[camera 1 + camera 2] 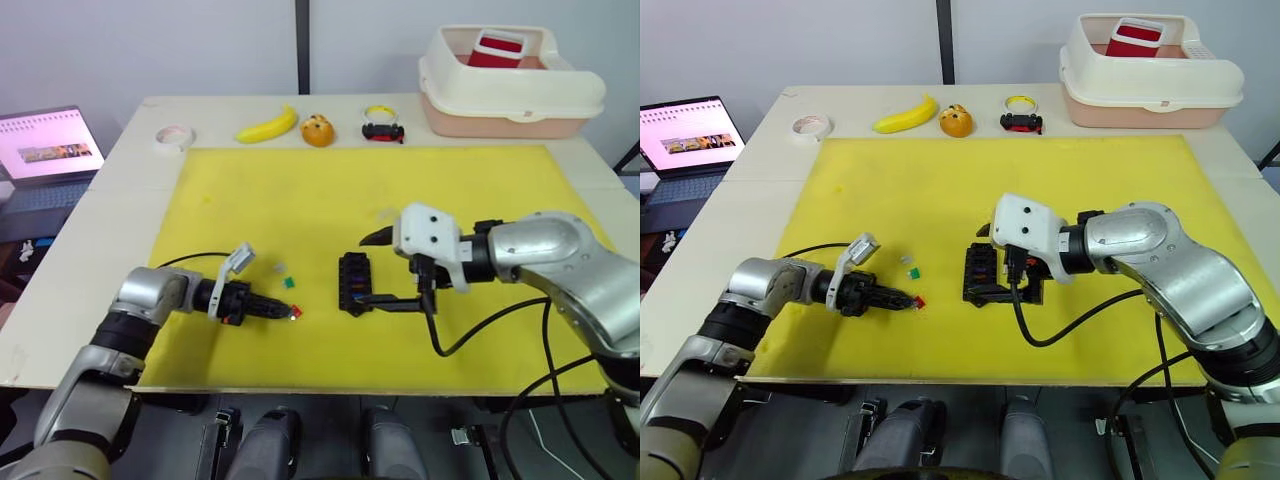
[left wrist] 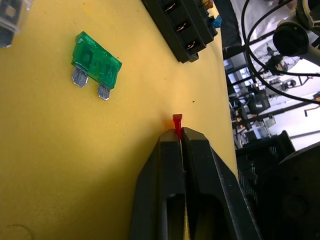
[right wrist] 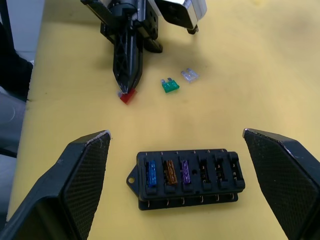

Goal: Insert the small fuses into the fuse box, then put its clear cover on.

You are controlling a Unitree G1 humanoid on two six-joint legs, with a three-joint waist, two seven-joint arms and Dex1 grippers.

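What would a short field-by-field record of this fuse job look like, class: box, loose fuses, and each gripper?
fuse box: black, on the yellow mat; three slots hold blue, orange and purple fuses, three empty
red fuse: pinched at the tip of the left gripper, jaws shut on it
green fuse: loose on the mat
clear fuse: loose beside the green one
right gripper: jaws wide open, either side of the box, not touching
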